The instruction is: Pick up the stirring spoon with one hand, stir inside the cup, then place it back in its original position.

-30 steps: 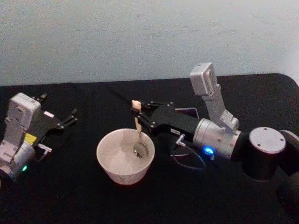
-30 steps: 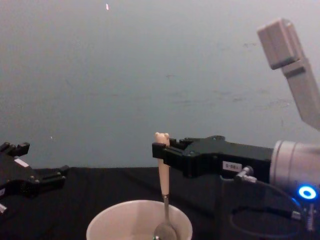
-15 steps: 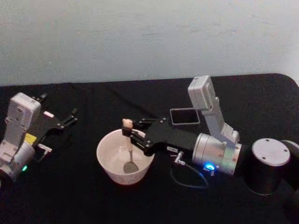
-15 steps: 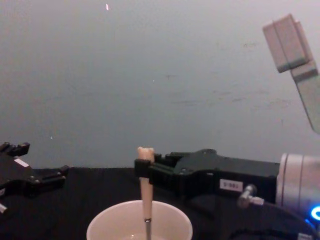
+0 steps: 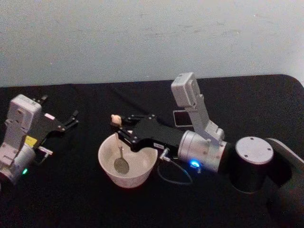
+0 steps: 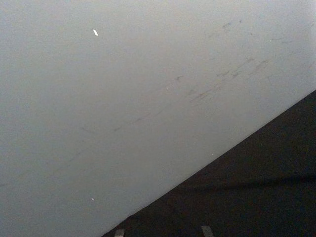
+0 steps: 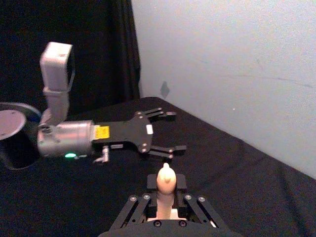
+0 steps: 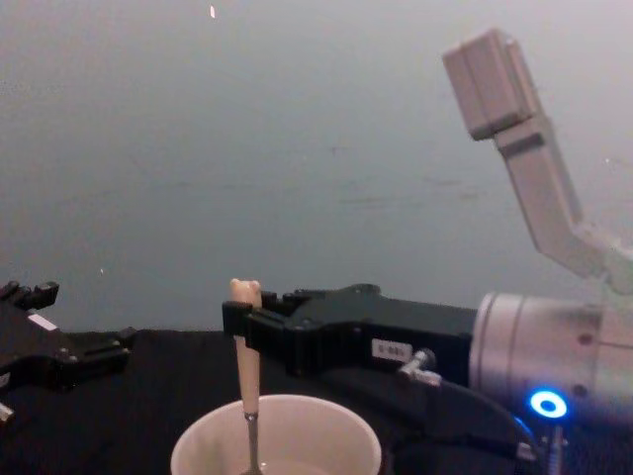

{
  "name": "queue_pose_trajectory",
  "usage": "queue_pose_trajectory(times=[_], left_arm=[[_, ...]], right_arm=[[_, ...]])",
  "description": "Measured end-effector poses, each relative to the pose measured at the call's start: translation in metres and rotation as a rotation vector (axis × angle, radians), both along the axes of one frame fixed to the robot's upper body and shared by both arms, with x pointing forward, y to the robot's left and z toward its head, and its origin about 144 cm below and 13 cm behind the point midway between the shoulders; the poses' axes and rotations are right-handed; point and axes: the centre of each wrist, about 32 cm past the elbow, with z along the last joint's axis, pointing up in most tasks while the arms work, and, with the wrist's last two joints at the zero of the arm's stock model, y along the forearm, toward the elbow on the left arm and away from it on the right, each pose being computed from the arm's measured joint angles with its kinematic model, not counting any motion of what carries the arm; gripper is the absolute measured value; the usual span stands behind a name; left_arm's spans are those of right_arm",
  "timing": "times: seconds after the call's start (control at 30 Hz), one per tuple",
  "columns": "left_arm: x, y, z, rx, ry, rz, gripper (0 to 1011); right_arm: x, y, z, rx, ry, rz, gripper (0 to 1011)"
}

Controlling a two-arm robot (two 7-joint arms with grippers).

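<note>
The step in hand is the stirring: the right gripper (image 5: 118, 132) is closed on the stirring spoon (image 5: 118, 151) high on its pale handle, just under the bear head, and holds it close to upright over the cup (image 5: 127, 179), which stands near the middle of the black table (image 5: 71, 199); the silver bowl hangs inside the cup, toward its left side. To do it well, I judge, the circles should be small and level, with the bowl low and clear of the thin rim, since a push on the wall could slide or tip the cup. The dark square holder (image 5: 179, 118) sits farther back and to the right, partly hidden by the right arm; a loose cable loop (image 5: 173, 176) lies just right of the cup and could snag on the return. The left gripper (image 7: 174, 132) rests far left, fingers spread, holding nothing, well apart from the cup.
</note>
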Motion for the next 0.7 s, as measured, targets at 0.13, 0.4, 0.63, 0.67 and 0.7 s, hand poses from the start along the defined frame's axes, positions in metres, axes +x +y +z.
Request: queue_pose_trajectory(times=[0.13, 0.4, 0.63, 0.67, 0.7], left_arm=[[0.0, 0.0, 0.0, 0.0, 0.0, 0.0, 1001], [0.0, 0.0, 0.0, 0.0, 0.0, 0.0, 1001], [0.0, 0.0, 0.0, 0.0, 0.0, 0.0, 1001], [0.0, 0.0, 0.0, 0.0, 0.0, 0.0, 1001], [0.0, 0.0, 0.0, 0.0, 0.0, 0.0, 1001]], right_arm=[[0.007, 0.004, -0.001, -0.008, -0.002, -0.019, 212], [0.02, 0.001, 0.001, -0.021, -0.013, -0.057, 212], [0.02, -0.011, 0.001, -0.03, -0.019, -0.062, 212], [0.019, -0.014, 0.001, -0.034, -0.02, -0.061, 212], [0.018, -0.017, 0.001, -0.036, -0.022, -0.058, 212]])
